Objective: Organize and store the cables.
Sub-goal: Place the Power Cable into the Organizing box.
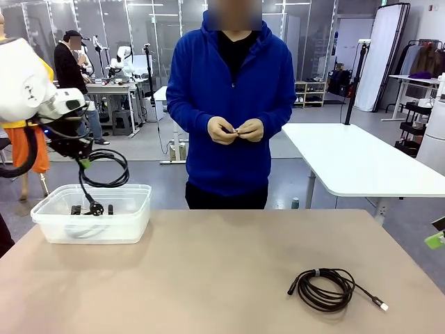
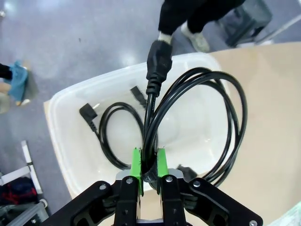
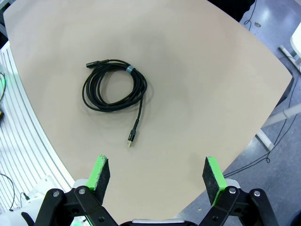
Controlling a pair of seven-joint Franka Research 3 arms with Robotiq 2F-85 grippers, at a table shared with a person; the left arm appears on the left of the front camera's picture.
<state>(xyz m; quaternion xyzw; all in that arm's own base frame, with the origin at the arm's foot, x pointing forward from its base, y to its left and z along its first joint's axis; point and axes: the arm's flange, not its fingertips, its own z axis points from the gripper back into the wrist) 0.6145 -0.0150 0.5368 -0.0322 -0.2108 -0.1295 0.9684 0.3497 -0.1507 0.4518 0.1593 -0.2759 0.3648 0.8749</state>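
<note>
No writing, brand, number or sign can be read anywhere. The thick black coiled power cable (image 2: 159, 59) clamped in the left gripper (image 2: 149, 157) shows no legible mark. Neither does the clear plastic bin (image 2: 59, 132) beneath that gripper, nor the thin black coiled cable (image 3: 132, 70) lying on the beige counter (image 3: 197, 84) ahead of the right gripper (image 3: 155, 162).

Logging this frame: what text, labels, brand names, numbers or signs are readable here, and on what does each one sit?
None: no legible text in any view.
Hanging cable, cable in the bin, coiled cable on the table: no print seen on cords or plugs.
Clear bin: no label seen.
Background room: anything there is too small or blurred to read.
</note>
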